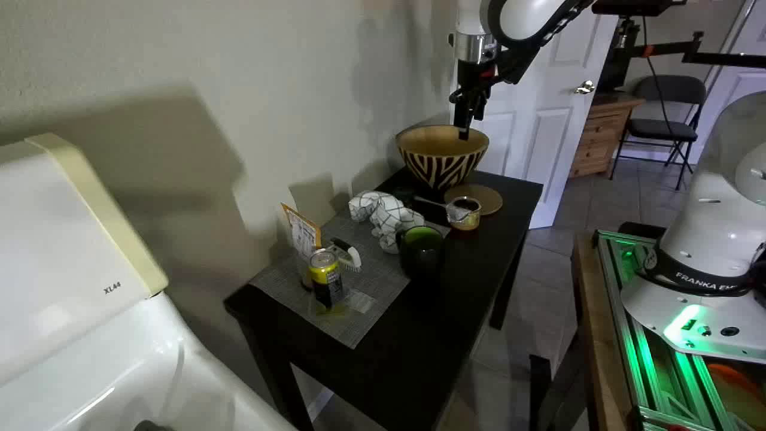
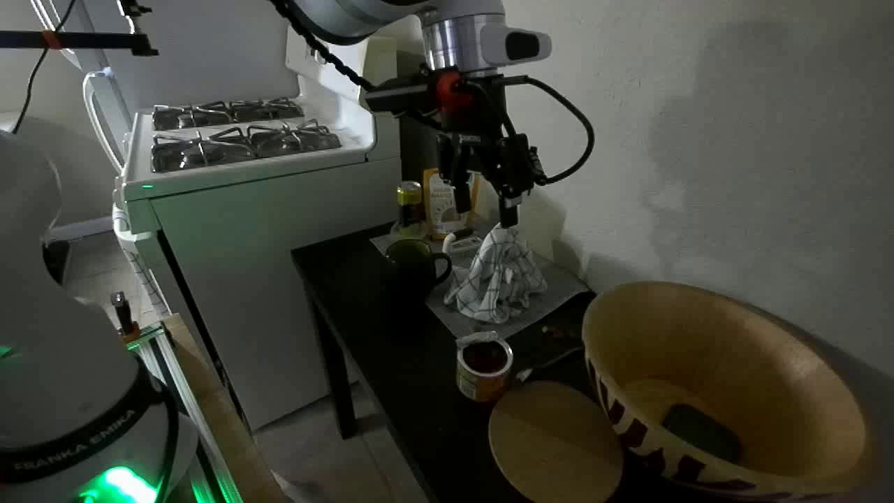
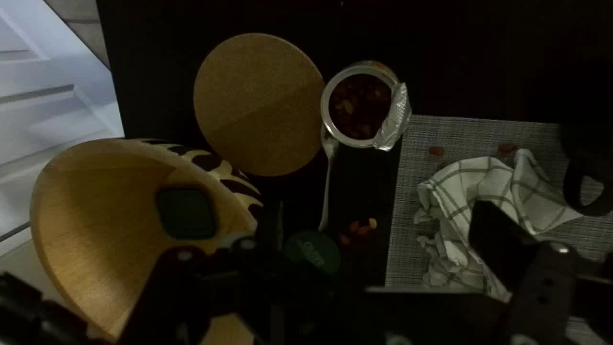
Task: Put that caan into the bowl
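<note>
A yellow and black drink can [image 1: 326,281] stands upright on the grey placemat at the stove end of the table. It also shows in an exterior view [image 2: 410,204], and is out of the wrist view. A large wooden bowl with dark zebra stripes [image 1: 443,170] stands at the opposite end; it shows in an exterior view [image 2: 698,349] and the wrist view [image 3: 105,225]. A dark green rounded object [image 3: 187,213] lies in it. An open tin with its foil lid peeled back [image 2: 484,370] stands near the bowl. My gripper [image 2: 485,207] is open and empty, above the table between bowl and cloth.
A checked cloth [image 2: 499,276], a dark mug [image 1: 421,251], a white-handled brush [image 1: 347,254] and a pouch [image 2: 447,202] stand or lie around the placemat [image 1: 383,299]. A round board [image 3: 258,103], a spoon [image 3: 327,187] and a green lid [image 3: 313,251] lie near the bowl. A wall runs behind.
</note>
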Available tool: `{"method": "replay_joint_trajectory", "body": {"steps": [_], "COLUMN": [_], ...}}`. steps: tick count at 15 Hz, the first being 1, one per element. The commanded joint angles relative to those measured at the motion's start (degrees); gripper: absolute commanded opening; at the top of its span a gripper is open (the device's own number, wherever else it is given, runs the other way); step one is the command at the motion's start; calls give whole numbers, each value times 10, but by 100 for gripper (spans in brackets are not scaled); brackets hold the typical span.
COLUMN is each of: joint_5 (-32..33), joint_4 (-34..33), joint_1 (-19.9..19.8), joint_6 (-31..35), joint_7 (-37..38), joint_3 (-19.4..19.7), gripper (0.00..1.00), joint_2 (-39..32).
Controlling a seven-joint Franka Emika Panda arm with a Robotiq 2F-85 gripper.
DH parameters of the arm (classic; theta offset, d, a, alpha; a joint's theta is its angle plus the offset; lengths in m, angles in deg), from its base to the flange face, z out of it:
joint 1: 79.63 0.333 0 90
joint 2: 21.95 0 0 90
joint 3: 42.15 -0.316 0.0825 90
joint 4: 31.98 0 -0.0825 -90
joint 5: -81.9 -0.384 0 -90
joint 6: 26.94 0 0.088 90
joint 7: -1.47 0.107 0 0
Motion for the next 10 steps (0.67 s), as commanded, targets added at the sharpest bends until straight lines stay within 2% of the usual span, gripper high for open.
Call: {"method": "replay_joint_trajectory", "body": {"steps": [1, 5, 6, 10], "joint_5": [3, 3, -3, -6], "joint_4": [-1, -1, 0, -11], "joint_1": [10, 10, 18, 63], "joint_6": [-2, -2, 16, 57], "joint_7": [2, 2, 13, 78], "joint_3": [9, 9, 3, -52], "gripper": [100, 100, 100, 100], "joint_2": [0, 0, -1, -15]}}
